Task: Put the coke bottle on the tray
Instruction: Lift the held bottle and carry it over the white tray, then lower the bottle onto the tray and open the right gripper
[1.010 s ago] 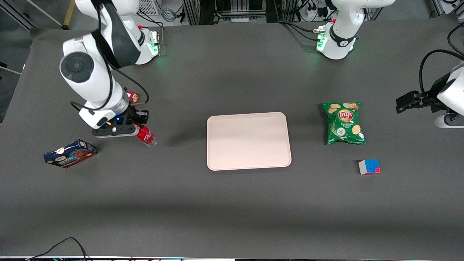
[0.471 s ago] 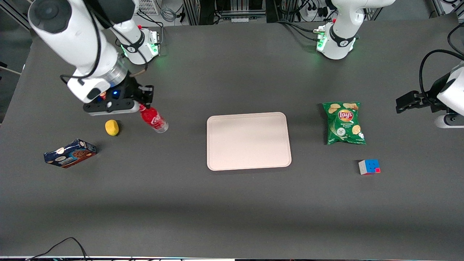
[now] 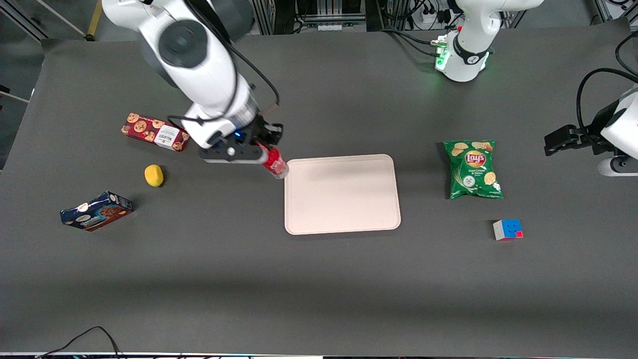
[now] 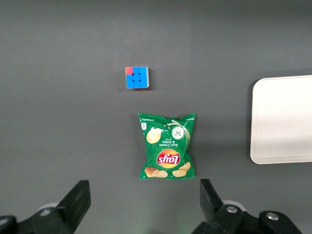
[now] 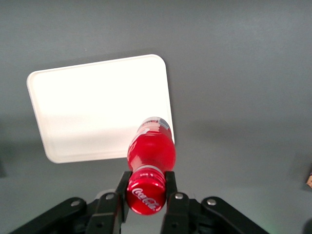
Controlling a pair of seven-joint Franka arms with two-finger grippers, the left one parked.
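Red plastic coke bottle (image 3: 275, 164), held clear of the table (image 3: 319, 279) by its capped neck, is seen hanging at the tray's (image 3: 344, 199) edge toward the working arm's end, base just over the rim. The gripper (image 5: 146, 191) is closed tight on the neck, one finger (image 5: 121, 190) pressed to each side of the cap; in the front view the cap and fingertips are hidden under the wrist housing. The label script is legible only on the cap. The tray is shown whole in two views and cut off in the left wrist view. A red cookie box (image 3: 154, 132) lies beside the arm. A lemon (image 3: 154, 175) and a blue box (image 3: 96, 211) lie toward the working arm's end; a chip bag (image 3: 472, 169) and a puzzle cube (image 3: 508, 230) lie toward the parked arm's end.
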